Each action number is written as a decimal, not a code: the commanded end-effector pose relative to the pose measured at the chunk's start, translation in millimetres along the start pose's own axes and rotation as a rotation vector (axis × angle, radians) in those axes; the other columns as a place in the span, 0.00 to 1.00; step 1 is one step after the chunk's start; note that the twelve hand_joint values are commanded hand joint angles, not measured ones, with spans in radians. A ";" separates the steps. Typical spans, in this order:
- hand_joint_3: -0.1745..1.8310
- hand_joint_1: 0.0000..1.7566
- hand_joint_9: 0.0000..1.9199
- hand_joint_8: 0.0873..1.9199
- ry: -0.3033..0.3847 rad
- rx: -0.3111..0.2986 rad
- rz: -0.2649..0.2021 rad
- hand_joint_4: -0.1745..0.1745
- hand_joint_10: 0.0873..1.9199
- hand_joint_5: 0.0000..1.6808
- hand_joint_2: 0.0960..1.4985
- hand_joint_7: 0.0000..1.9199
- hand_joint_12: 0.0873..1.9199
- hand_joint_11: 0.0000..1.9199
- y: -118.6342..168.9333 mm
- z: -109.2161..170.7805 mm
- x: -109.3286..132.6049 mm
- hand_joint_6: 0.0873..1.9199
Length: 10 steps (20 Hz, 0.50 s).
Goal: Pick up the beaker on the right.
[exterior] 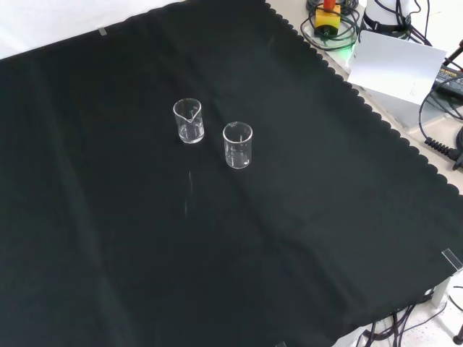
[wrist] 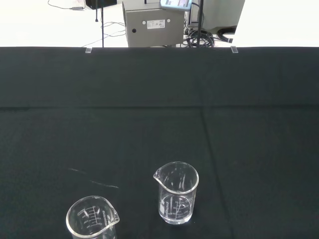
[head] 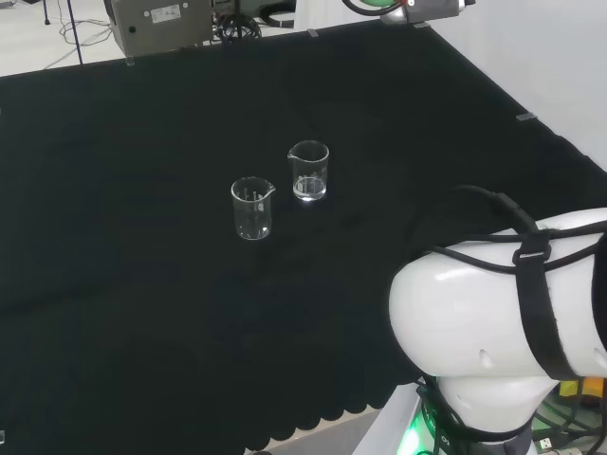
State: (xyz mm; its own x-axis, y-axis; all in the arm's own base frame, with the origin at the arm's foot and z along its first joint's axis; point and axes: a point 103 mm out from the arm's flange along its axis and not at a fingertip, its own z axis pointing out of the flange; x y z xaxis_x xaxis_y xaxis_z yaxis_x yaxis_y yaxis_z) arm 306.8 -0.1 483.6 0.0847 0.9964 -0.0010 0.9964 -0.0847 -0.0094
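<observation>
Two small clear glass beakers stand upright on the black cloth, a short gap apart, and one holds a little clear liquid. In the head view one beaker [head: 309, 172] is to the right and slightly farther off, and the other beaker [head: 252, 209] is to its left and nearer. The front view has the first beaker [exterior: 188, 121] upper left and the second beaker [exterior: 237, 144] lower right. From the wrist camera, the farther beaker [wrist: 175, 194] shows whole and the nearer beaker [wrist: 92, 224] is cut by the picture's edge. Nothing touches either one.
The arm's white link [head: 503, 313], strapped with black cable, bulks at the head view's lower right. A grey equipment box [head: 161, 24] stands beyond the cloth's far edge. Past the cloth's scalloped edge [exterior: 376, 119] lie a white board [exterior: 394, 65] and cables.
</observation>
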 end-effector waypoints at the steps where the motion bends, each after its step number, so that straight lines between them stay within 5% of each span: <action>1: 0.33 0.13 0.10 0.27 -0.008 -0.008 0.001 0.41 0.30 0.29 0.70 0.04 0.66 0.00 0.4 -0.1 -0.1 0.00; 4: 0.29 0.06 0.08 0.25 0.002 -0.003 0.003 0.42 0.30 0.29 0.79 0.03 0.65 0.00 2.6 0.4 -4.9 0.00; 10: 0.28 0.05 0.08 0.25 0.002 0.003 0.016 0.42 0.30 0.29 0.80 0.03 0.65 0.00 7.7 5.8 -17.1 0.00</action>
State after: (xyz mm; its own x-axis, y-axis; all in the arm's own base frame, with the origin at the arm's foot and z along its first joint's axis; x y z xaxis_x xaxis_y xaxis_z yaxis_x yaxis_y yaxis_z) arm 310.4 -5.4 485.0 0.0641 0.9973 0.0363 0.9979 -0.0641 -0.0023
